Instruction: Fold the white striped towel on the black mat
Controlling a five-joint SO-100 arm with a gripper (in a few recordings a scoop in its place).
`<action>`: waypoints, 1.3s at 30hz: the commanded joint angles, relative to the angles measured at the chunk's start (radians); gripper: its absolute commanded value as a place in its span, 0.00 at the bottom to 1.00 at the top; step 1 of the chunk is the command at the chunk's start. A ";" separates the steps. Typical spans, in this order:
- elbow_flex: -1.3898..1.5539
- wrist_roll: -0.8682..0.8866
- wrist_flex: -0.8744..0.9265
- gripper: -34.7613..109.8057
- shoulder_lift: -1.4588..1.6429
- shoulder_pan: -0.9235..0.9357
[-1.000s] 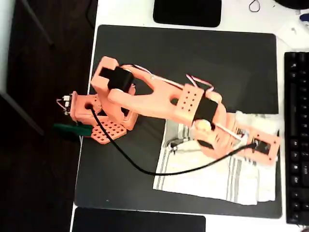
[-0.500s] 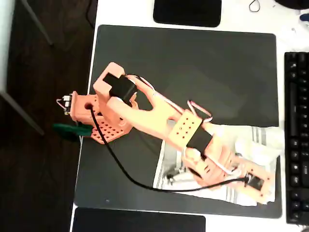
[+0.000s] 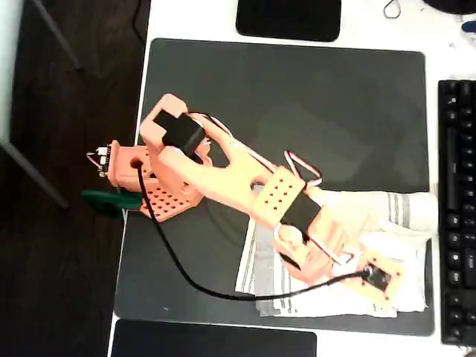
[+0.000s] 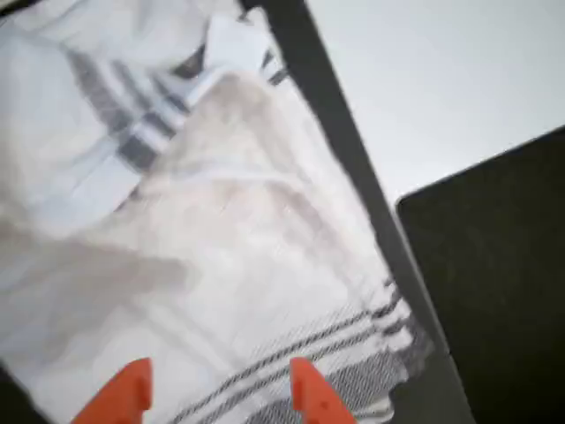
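One gripper (image 4: 212,397) | jaws apart, holding nothing | white striped towel (image 3: 335,297) directly beneath fingertips (image 4: 305,393), rumpled | long axis runs along black mat (image 3: 297,104) near edge

White desk (image 3: 193,18) (evenly lit) beside dark floor (image 3: 67,223).

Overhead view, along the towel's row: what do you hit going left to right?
Dark floor → green clamp at the table edge → large matte black mat → cream-white grey-striped towel → black keyboard.
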 commanded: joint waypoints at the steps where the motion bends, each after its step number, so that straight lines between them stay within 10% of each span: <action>1: 0.041 -0.023 0.040 0.40 0.080 -0.061; 39: 0.051 0.209 -0.319 0.24 -0.176 -0.569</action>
